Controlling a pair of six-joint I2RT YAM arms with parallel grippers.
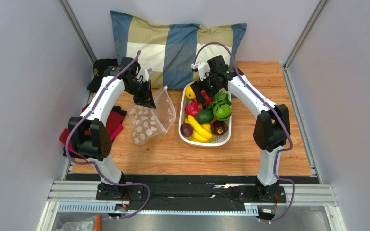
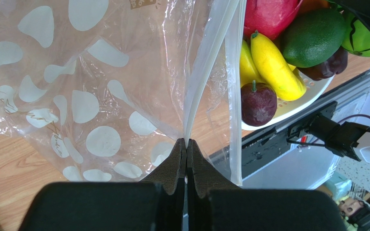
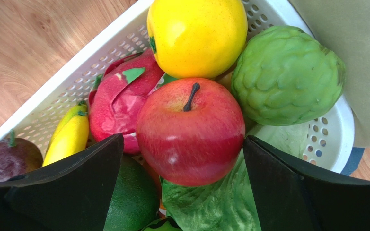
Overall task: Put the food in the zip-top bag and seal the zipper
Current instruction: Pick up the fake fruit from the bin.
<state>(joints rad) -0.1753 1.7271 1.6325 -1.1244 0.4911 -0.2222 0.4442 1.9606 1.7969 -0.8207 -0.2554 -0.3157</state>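
Left gripper (image 2: 187, 144) clenched on zipper (image 2: 206, 62) mid-frame, propping zip-top bag (image 2: 90, 96) open for loading. Right gripper (image 3: 183, 140) spread, straddling red apple (image 3: 189, 120) in basket (image 3: 56, 96), pre-grasp.

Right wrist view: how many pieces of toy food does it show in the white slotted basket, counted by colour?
Yellow: 2 (round lemon, banana)
Red: 1 (apple)
Pink: 1 (scaly dragon fruit)
Green: 3 (bumpy round fruit, lettuce leaf, dark avocado)
Dark purple: 1 (plum-like fruit)
Total: 8; slivers at the bottom edge not counted.
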